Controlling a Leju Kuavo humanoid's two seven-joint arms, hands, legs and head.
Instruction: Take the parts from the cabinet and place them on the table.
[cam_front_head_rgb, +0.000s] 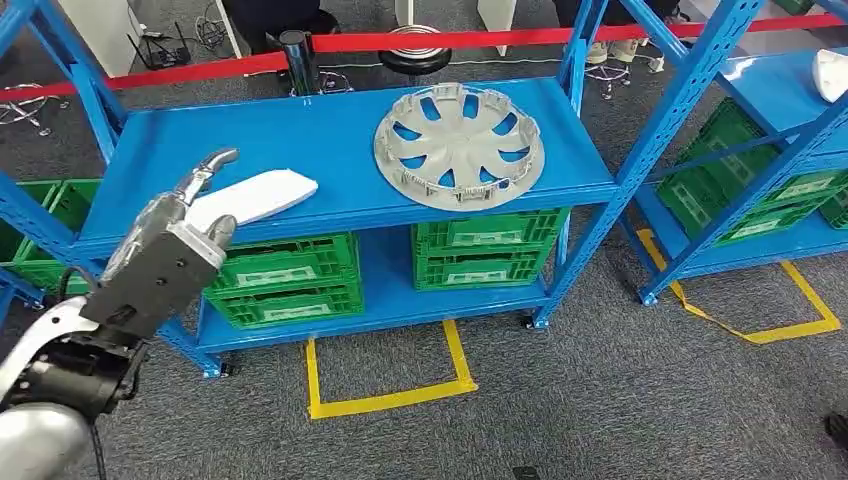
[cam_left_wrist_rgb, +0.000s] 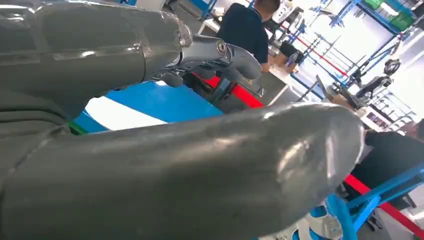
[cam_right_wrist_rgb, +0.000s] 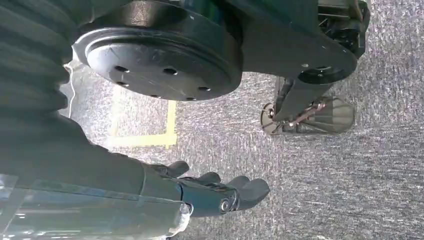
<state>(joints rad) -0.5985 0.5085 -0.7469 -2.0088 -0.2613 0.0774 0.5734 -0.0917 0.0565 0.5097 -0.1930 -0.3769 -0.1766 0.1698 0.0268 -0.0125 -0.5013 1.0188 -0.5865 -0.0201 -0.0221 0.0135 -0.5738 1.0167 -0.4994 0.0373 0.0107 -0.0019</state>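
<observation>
A long flat white part (cam_front_head_rgb: 262, 193) lies on the top shelf of the blue cabinet (cam_front_head_rgb: 330, 130), left of a round silver wheel cover (cam_front_head_rgb: 459, 147). My left hand (cam_front_head_rgb: 185, 225) is raised at the shelf's front edge, right at the white part's near end, with fingers and thumb spread and nothing in them. The left wrist view has the thick thumb (cam_left_wrist_rgb: 200, 170) in front, the fingers (cam_left_wrist_rgb: 215, 55) beyond it, and the white part (cam_left_wrist_rgb: 117, 116) between them on the blue shelf. My right hand (cam_right_wrist_rgb: 210, 192) hangs over the grey carpet and holds nothing.
Green crates (cam_front_head_rgb: 290, 280) fill the cabinet's lower shelf. A second blue rack (cam_front_head_rgb: 770, 100) with green crates and a white part (cam_front_head_rgb: 830, 75) stands at the right. Red barrier tape (cam_front_head_rgb: 420, 40) runs behind. Yellow tape (cam_front_head_rgb: 390, 400) marks the carpet. A person (cam_left_wrist_rgb: 245, 30) stands far off.
</observation>
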